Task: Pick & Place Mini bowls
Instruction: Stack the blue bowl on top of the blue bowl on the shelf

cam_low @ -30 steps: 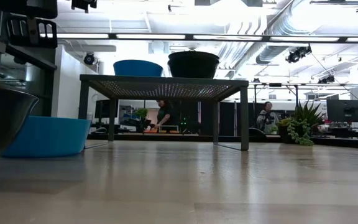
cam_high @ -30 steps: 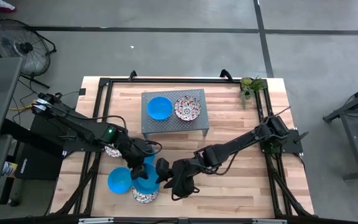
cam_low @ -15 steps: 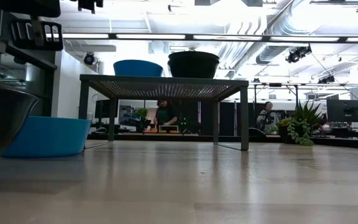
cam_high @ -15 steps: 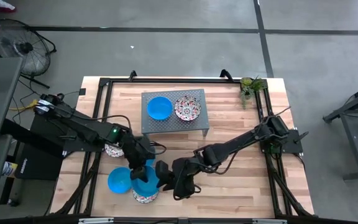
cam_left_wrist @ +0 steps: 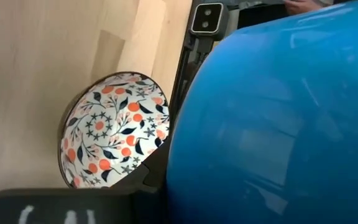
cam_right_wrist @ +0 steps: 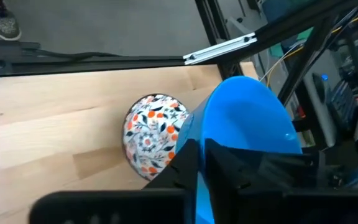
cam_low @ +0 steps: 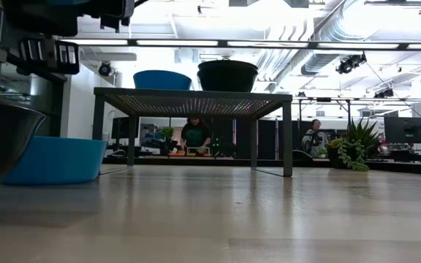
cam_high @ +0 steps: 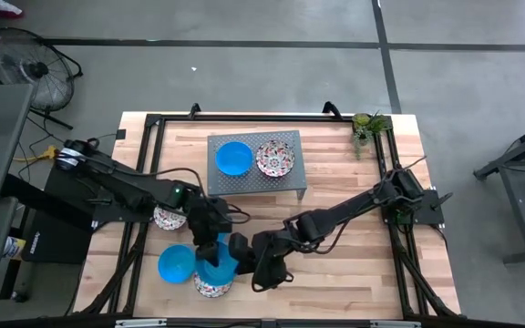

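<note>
Grippers meeting over front-left bowl stack.
Left gripper (cam_high: 210,248) and right gripper (cam_high: 241,252) both reach in well above the table; plain bright blue round mini bowl (cam_high: 217,264) between them (finger states: cannot tell).

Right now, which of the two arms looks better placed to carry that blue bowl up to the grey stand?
Probably the right. The left gripper still has the blue bowl filling its wrist view, seemingly held. The right gripper is closing on the same bowl, and the grey stand has free space.
</note>
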